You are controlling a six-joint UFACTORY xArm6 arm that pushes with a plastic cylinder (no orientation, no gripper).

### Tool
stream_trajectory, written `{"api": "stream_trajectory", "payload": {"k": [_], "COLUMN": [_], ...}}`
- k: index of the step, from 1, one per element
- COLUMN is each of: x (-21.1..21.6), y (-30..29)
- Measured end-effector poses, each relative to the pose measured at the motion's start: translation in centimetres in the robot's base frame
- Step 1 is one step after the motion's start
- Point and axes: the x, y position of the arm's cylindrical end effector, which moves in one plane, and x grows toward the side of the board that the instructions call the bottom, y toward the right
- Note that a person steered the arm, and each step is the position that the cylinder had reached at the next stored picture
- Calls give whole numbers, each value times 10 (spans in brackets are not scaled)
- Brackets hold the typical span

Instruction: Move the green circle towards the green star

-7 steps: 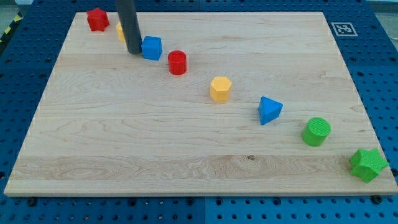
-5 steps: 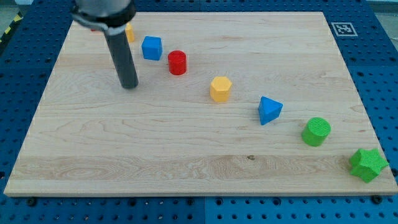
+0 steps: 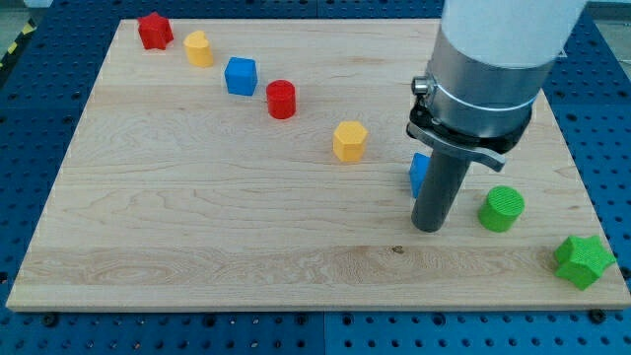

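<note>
The green circle (image 3: 502, 209) lies on the wooden board (image 3: 197, 237) at the lower right. The green star (image 3: 582, 260) sits near the board's lower right corner, down and right of the circle. My tip (image 3: 428, 227) rests on the board just left of the green circle, with a small gap between them. The rod stands in front of the blue triangular block (image 3: 419, 172) and hides most of it.
A diagonal row of blocks runs from the upper left: red star (image 3: 154, 31), yellow block (image 3: 199, 47), blue cube (image 3: 241, 76), red cylinder (image 3: 281, 100), yellow hexagon (image 3: 349, 141). A marker tag (image 3: 543, 44) sits at the board's upper right corner.
My tip has swept from the upper left, beside the blue cube, across the board to the lower right, just left of the green circle. No block has moved.
</note>
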Motion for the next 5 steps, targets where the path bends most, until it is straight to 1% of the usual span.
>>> {"api": "stream_trajectory", "payload": {"k": [2, 5], "x": [-4, -4], "y": [45, 69]}}
